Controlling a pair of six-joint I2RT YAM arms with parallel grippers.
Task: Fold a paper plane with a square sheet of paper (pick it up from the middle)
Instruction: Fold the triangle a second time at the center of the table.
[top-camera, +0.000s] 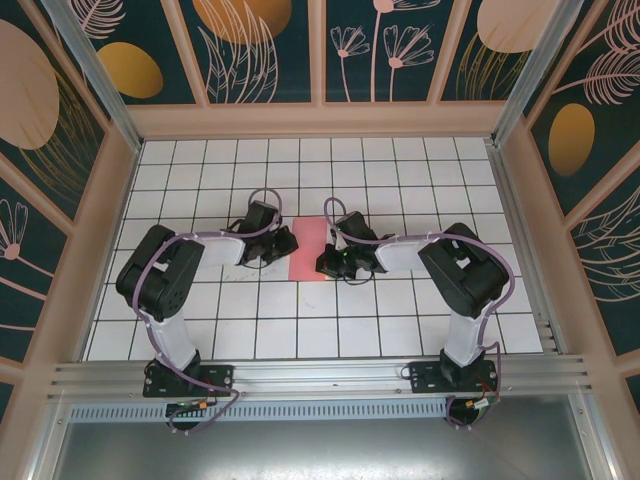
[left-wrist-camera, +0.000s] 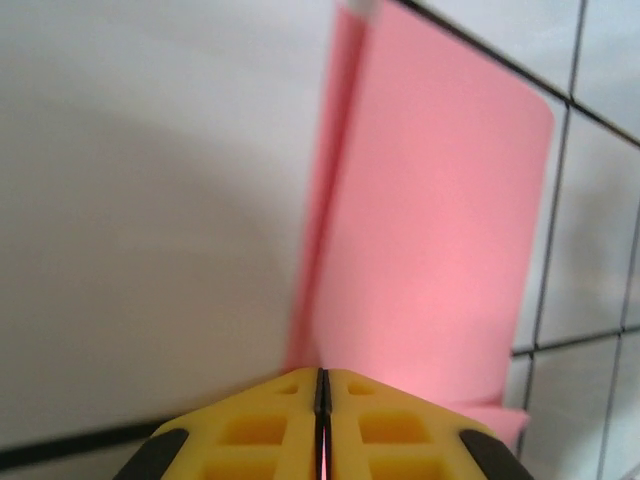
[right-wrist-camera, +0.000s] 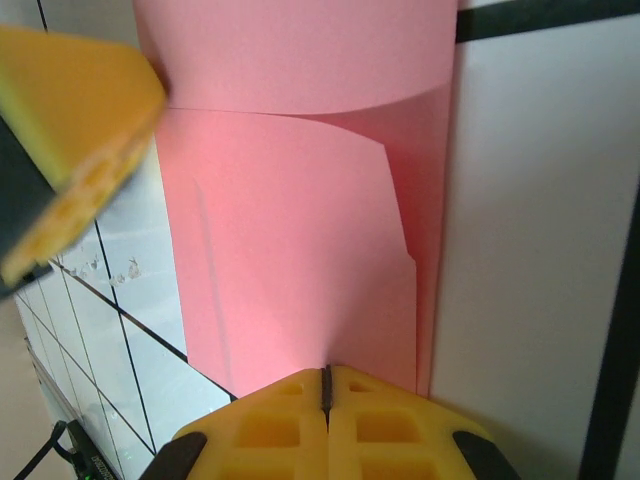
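The square sheet of paper is salmon pink and lies folded into a narrow upright strip at the table's middle, between both grippers. My left gripper sits at its left edge, jaws shut, and a sliver of pink shows in the gap between them. From there the paper runs away, one layer lifted along the left fold. My right gripper is shut, its tips pressed against the near edge of the paper. A curved upper flap rises at the far end, beside the left gripper's yellow finger.
The white gridded table is ringed by tan-framed dark teal walls. Both arms reach inward from their bases at the near rail. Bare tiles lie behind and in front of the paper.
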